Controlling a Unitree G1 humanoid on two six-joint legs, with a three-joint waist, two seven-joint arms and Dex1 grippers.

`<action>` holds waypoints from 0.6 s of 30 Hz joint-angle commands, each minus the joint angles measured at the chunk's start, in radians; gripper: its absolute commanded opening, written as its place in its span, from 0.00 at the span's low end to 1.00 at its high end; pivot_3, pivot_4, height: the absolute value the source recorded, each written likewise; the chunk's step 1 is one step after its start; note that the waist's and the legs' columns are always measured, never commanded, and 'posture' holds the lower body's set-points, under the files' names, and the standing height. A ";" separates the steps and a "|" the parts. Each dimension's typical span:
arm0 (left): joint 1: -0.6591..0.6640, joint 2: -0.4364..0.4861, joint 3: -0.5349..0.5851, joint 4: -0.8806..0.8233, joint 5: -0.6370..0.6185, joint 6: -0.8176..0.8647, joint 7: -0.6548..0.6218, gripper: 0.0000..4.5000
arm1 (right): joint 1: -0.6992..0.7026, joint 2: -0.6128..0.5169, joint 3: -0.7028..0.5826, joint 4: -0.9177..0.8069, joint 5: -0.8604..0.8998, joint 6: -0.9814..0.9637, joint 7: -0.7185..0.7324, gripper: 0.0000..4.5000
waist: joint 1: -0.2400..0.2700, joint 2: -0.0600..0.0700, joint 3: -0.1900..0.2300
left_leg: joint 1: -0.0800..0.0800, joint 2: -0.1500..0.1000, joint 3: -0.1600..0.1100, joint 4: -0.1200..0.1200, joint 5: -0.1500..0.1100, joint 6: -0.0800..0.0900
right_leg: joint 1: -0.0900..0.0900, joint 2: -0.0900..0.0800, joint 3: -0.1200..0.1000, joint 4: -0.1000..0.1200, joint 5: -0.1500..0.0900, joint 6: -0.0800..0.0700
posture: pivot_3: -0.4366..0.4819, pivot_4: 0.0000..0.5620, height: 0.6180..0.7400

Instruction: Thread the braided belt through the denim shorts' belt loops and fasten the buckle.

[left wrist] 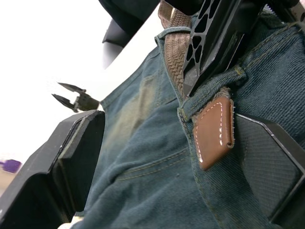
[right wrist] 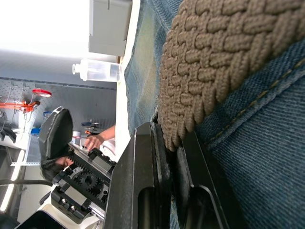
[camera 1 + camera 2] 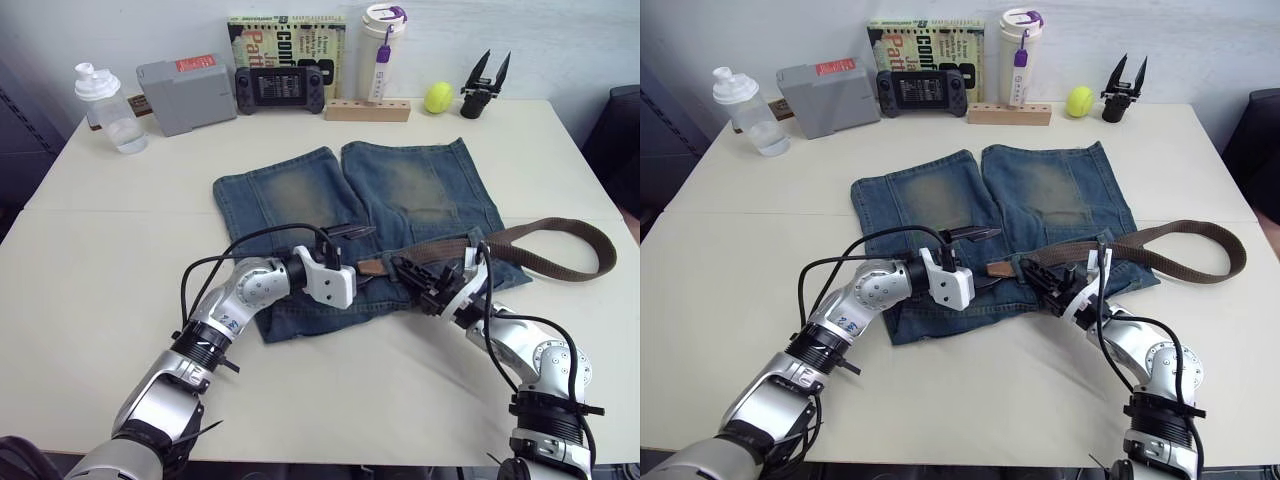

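Note:
The denim shorts (image 3: 400, 185) lie flat on the table, legs pointing away and waistband toward me. The braided belt (image 3: 560, 240) runs from the waistband out to the right in a loop. Its leather tip (image 1: 214, 131) pokes out from under a belt loop (image 1: 217, 86). My left gripper (image 3: 362, 255) is open, one finger (image 1: 62, 162) on each side of that tip without clamping it. Just to its right, my right gripper (image 3: 412, 272) is shut on the braided strap (image 2: 214, 62) at the waistband. I cannot make out the buckle.
Along the table's far edge stand a shaker bottle (image 3: 105, 105), a grey box (image 3: 185, 92), a handheld console (image 3: 280, 88), a book (image 3: 285, 40), a tumbler (image 3: 380, 50), a wooden block (image 3: 367, 110), a tennis ball (image 3: 438, 97) and a spare black gripper (image 3: 485, 85).

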 commanded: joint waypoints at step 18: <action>0.002 0.037 -0.049 0.006 0.071 -0.066 0.011 0.01 | 0.034 -0.024 0.008 -0.062 0.022 -0.064 -0.014 0.00 | 0.000 0.000 0.000 | 0.000 0.000 0.000 0.000 0.000 0.000 | 0.000 0.000 0.000 0.000 0.000 0.000 | 0.48 0.27 0.65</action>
